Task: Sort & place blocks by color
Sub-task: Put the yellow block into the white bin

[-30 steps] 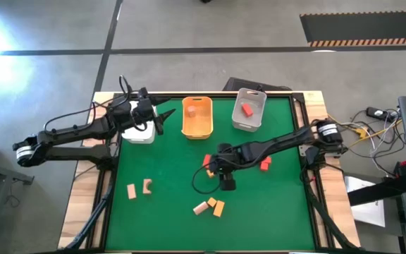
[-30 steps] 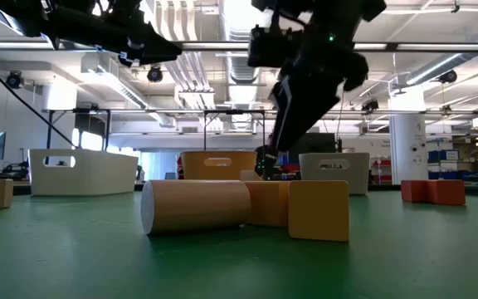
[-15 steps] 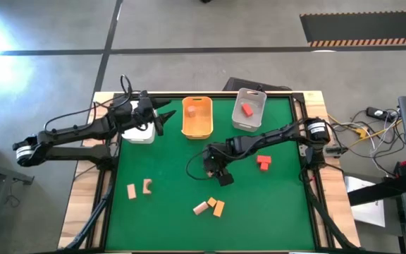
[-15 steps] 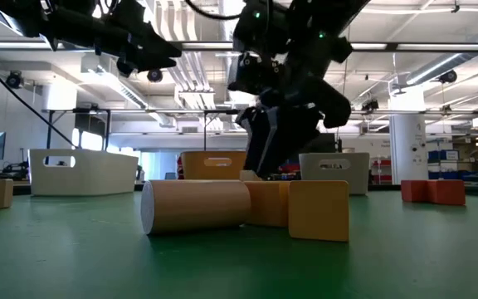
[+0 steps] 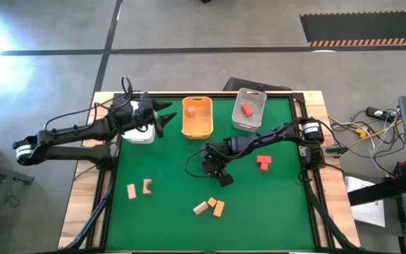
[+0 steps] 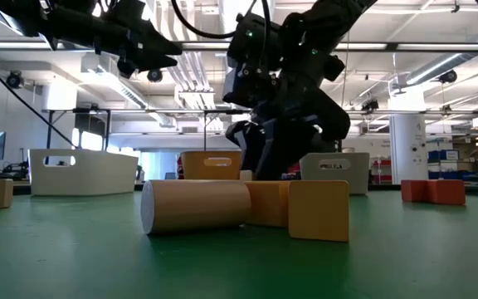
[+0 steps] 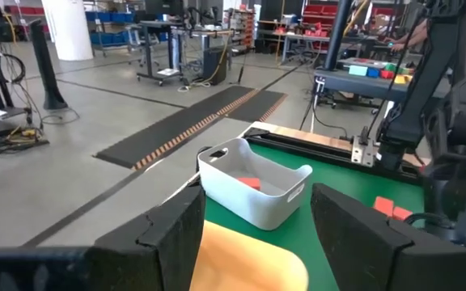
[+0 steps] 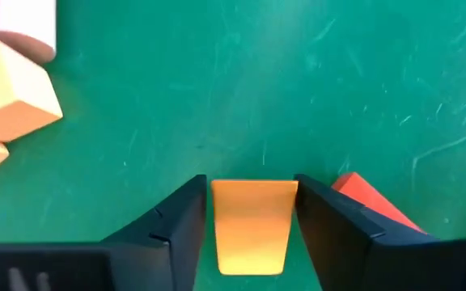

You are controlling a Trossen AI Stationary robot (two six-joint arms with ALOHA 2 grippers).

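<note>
Change: over the last second the right gripper [image 5: 215, 168] has turned and come down a little and now sits near mid-table; the left arm has not shifted.
Right gripper: closed on a yellow-orange block [image 8: 253, 222], which is seen between the two fingers in the right wrist view; a red block [image 8: 370, 202] lies just beside it on the green mat.
Left gripper [image 5: 162, 116]: held above the white bin [image 5: 138, 134] at about 10 o'clock from table centre, fingers apart and nothing between them.
Step in hand: the yellow-orange block is judged to be bound for the orange bin [image 5: 197, 118], at roughly 11 o'clock from the right gripper.
Doing it well: the block is best lifted clear of the bin's wall and released only once over the opening.
Bins: three, with the grey bin [image 5: 249, 110] at 1 o'clock.
Counts on the mat: two pale tan blocks [image 5: 139, 188] at 8 o'clock, a cluster of three [image 5: 211, 206] at 6 o'clock, red blocks [image 5: 263, 162] at 3 o'clock, their number not clear.
In bins: one red piece in the grey bin, one in the orange bin.
</note>
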